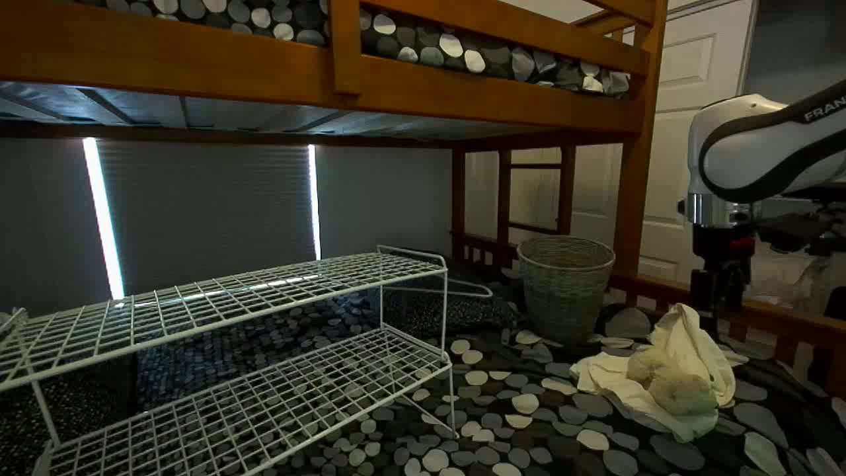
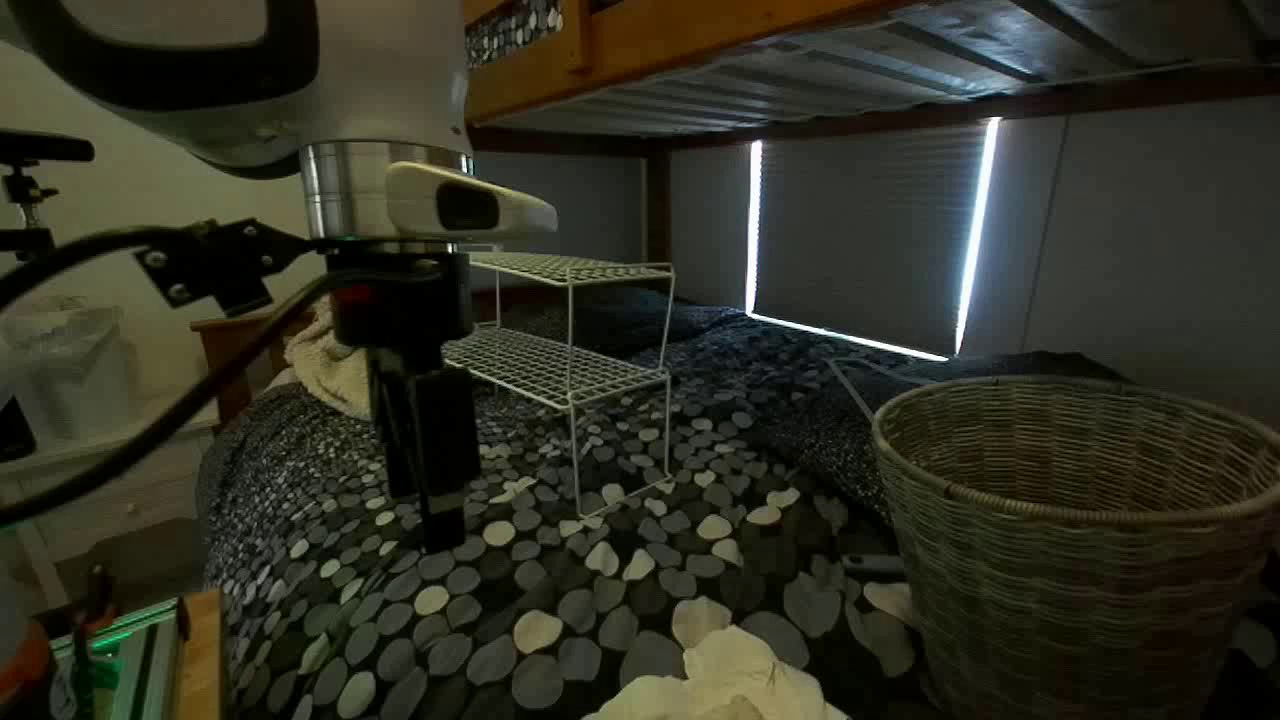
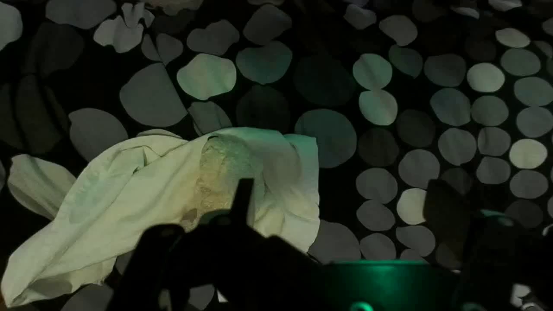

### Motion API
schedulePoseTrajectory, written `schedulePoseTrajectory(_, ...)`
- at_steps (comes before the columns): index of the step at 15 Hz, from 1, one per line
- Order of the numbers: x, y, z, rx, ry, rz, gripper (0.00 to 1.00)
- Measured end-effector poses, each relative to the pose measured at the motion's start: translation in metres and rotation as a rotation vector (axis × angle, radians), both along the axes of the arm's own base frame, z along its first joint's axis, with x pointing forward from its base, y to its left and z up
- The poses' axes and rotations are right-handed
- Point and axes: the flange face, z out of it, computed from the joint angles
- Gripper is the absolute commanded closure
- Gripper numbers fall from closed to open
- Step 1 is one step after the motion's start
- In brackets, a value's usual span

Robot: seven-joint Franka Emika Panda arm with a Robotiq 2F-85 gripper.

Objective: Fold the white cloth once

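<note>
In an exterior view, the white cloth [image 1: 691, 350] is being seen at four o'clock, lying rumpled on a pebble-patterned bedspread [image 1: 482, 423]. A fluffy beige bundle [image 1: 681, 393] is being cradled in the cloth. At one o'clock from it, just beside a raised flap, the end effector [image 1: 714, 317] is being pointed downward. At ten o'clock from the cloth a wicker basket [image 1: 565, 291] is being shown, and at nine a two-tier white wire rack [image 1: 225, 317].

In an exterior view, the end effector is being suspended at eight o'clock by the Panda arm [image 2: 390, 80]; the wicker basket is being seen at four o'clock, and an edge of the white cloth at six.

In the wrist view, the end effector's fingers [image 3: 243, 201] are being shown standing well apart, with bedspread being framed between them. The white cloth is being seen at eight o'clock, overlapped by one finger.
</note>
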Motion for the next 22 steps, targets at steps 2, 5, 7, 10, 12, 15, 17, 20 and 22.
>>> schedulePoseTrajectory(2,-0.001,0.0,-0.002,0.002,0.005,0.001,0.0)
schedulePoseTrajectory(5,0.0,0.0,-0.002,0.003,0.005,-0.001,0.0)
schedulePoseTrajectory(7,0.003,-0.007,-0.001,0.008,-0.013,-0.013,0.0)
schedulePoseTrajectory(10,0.009,-0.037,-0.004,0.032,-0.041,-0.073,0.0)
schedulePoseTrajectory(12,0.012,-0.062,-0.01,0.043,-0.06,-0.12,0.0)
schedulePoseTrajectory(15,0.022,-0.092,-0.023,0.03,-0.098,-0.163,0.0)
schedulePoseTrajectory(17,0.033,-0.106,-0.032,-0.002,-0.142,-0.179,0.0)
schedulePoseTrajectory(20,0.047,-0.126,-0.049,-0.041,-0.177,-0.205,0.0)
schedulePoseTrajectory(22,0.055,-0.144,-0.062,-0.057,-0.172,-0.225,0.0)
